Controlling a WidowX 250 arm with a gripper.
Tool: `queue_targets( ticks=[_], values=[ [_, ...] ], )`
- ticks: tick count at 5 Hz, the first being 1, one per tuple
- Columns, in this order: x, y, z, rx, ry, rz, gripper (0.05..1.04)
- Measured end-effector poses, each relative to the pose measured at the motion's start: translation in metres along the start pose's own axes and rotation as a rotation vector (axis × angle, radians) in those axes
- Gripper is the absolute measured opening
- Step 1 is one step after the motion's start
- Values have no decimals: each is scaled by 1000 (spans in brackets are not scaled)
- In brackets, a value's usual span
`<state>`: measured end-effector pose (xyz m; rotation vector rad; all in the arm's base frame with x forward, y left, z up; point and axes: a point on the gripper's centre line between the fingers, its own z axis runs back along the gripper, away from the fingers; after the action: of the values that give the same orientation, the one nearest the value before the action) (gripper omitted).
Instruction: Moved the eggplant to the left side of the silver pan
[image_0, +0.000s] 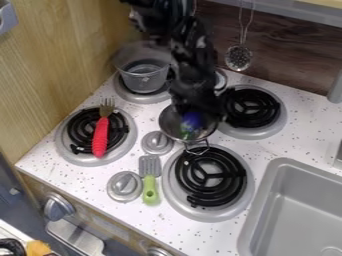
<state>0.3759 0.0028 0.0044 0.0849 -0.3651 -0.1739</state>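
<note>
The black gripper (195, 104) hangs down over the small silver pan (169, 125), which stands between the burners near the middle of the stove top. Inside the pan lies the purple eggplant (192, 120), its green end toward the front. Directly above the eggplant, the gripper hides its upper part and the pan's back rim. Whether the two touch is not clear.
A clear pot (143, 72) stands on the back left burner. A red-handled fork (100, 135) lies across the left burner, and a green-handled spatula (150, 182) lies in front of the pan. The sink (294, 200) is at the right.
</note>
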Motion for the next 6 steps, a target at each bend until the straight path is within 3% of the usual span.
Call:
queue_targets(
  ticks=[2, 3, 5, 6],
  values=[
    [5, 23, 32, 103, -7, 9, 723],
    [-6, 49, 37, 123, 12, 42, 723],
    [-19, 88, 32, 181, 14, 49, 723],
    [-27, 95, 15, 169, 61, 70, 723]
  ],
)
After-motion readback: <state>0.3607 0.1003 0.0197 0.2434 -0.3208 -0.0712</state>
